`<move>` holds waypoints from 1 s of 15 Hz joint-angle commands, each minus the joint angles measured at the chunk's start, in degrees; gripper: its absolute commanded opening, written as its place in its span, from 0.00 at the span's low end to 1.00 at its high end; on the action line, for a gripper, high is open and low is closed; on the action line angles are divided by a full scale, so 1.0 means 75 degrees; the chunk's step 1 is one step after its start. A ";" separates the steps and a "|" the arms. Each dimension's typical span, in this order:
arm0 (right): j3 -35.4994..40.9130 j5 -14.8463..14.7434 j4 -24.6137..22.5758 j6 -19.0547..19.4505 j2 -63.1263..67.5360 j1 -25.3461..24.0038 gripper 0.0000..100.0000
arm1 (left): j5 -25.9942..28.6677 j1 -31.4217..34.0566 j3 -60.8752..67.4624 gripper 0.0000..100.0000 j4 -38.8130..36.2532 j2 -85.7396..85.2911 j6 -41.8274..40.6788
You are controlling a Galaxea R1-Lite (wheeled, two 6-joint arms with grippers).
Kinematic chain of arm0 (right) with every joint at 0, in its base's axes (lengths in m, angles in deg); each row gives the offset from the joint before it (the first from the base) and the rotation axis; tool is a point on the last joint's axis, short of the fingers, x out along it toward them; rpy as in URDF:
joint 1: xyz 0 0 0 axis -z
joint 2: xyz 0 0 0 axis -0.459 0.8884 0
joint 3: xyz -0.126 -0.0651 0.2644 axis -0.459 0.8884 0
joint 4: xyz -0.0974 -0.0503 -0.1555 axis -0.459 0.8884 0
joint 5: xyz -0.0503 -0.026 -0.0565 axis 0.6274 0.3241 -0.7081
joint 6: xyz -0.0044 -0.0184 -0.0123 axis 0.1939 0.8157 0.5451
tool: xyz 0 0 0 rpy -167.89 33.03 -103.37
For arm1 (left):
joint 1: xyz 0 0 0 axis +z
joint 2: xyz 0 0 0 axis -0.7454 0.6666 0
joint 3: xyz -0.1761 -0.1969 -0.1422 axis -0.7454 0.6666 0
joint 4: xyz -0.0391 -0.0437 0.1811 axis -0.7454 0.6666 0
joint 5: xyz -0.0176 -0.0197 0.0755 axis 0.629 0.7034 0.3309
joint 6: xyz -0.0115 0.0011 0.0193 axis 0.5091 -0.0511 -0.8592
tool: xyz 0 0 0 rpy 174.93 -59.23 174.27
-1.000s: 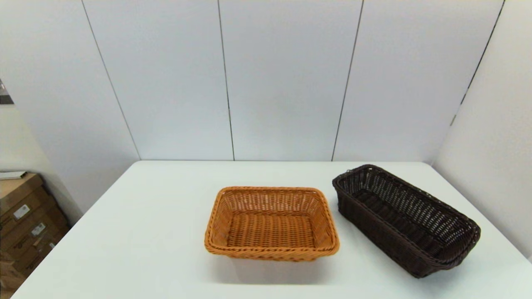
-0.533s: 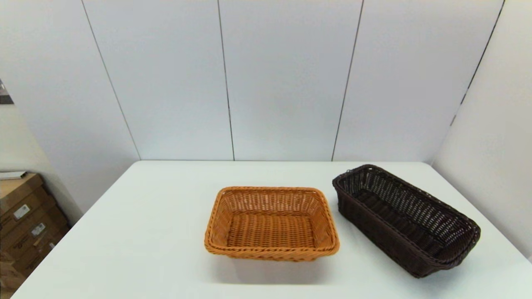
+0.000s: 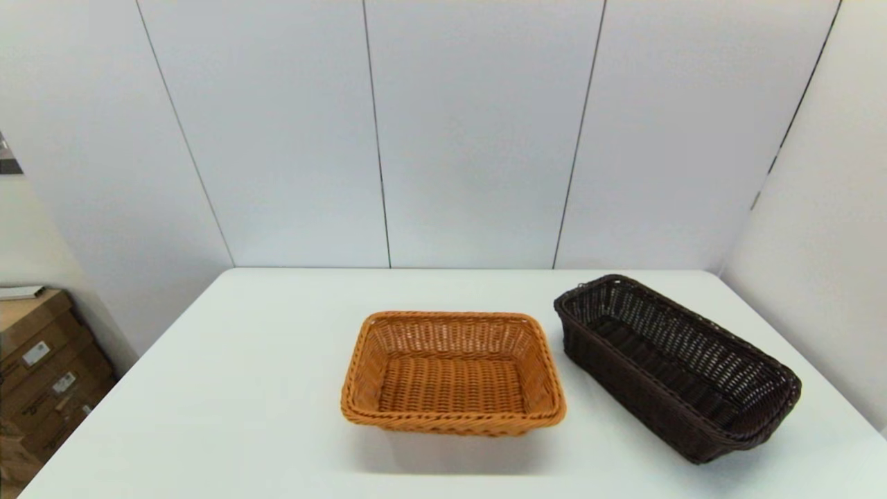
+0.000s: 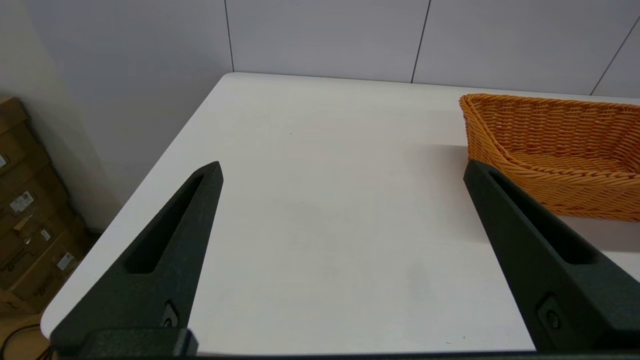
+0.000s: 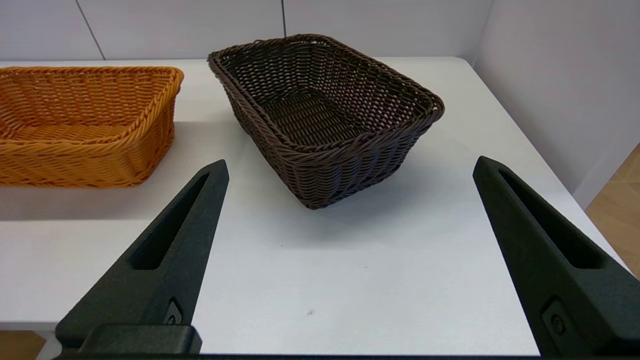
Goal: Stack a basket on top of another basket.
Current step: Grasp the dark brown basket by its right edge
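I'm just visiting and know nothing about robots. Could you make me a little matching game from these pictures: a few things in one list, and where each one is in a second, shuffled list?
Things:
1. dark brown basket
2. orange-tan basket
3. cardboard boxes
4. right gripper

Places or states:
A. off the table, on the robot's left
B. middle of the white table
C. open, holding nothing, facing the dark basket
D. on the table's right side, set at an angle

Pairs: 1-D, 2-B, 3-A, 4-C

You had a white table (image 3: pixel 242 388) in front of you, backed at twelve o'clock by pale grey wall panels (image 3: pixel 471 132). Off its edge at nine o'clock, labelled brown cardboard boxes (image 3: pixel 41 374) were stacked on the floor.
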 commanded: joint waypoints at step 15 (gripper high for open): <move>0.0003 -0.0003 0.0005 -0.0012 0.0010 -0.0002 1.00 | -0.0004 0.0001 0.0000 1.00 -0.0002 0.0015 0.0008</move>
